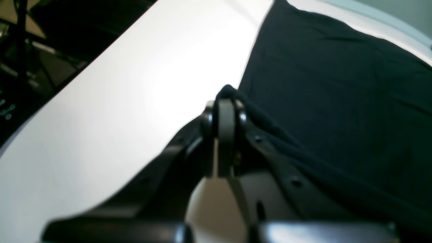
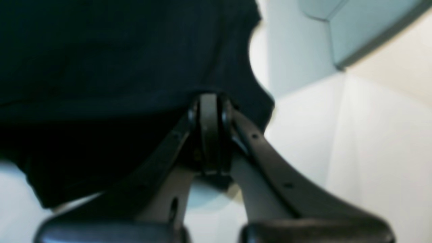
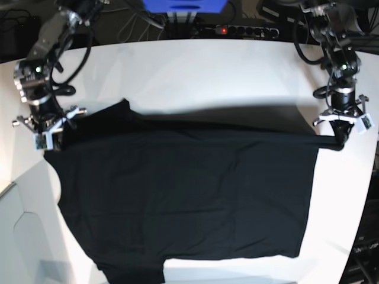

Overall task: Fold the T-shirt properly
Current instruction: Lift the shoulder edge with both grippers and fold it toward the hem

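Base view shows the black T-shirt (image 3: 183, 195) spread on the white table (image 3: 195, 77), its far edge lifted. Left fingers (image 3: 340, 142) at three o'clock and right fingers (image 3: 46, 137) at nine o'clock each pinch a far corner. Judged next: carry both corners toward six o'clock together, level.

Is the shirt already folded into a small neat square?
No, the T-shirt is spread wide across the white table.
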You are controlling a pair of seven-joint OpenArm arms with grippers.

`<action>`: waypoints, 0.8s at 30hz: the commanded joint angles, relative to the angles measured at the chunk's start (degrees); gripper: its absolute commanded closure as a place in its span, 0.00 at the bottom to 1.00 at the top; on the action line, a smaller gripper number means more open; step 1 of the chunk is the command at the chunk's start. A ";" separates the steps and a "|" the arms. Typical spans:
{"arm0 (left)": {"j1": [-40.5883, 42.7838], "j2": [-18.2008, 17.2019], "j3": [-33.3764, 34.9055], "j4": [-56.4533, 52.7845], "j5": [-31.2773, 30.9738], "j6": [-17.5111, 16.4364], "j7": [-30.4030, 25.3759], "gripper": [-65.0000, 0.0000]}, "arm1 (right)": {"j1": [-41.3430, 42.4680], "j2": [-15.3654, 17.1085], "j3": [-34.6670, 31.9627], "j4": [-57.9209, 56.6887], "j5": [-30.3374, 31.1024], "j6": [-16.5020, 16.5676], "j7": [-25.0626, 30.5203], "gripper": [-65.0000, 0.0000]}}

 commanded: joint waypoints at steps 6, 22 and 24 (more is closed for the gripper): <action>-8.27 -1.14 -0.29 -3.76 -0.18 0.04 0.38 1.00 | 10.33 4.69 -1.92 -7.93 0.69 0.41 0.45 1.00; -21.46 -1.14 -0.20 -15.02 -0.18 -0.13 6.00 1.00 | 26.95 10.93 -7.63 -30.70 0.69 0.41 0.80 1.00; -22.42 -1.14 -0.20 -16.42 -0.18 -0.13 6.00 1.00 | 28.53 11.55 -8.07 -32.98 0.69 0.41 0.89 1.00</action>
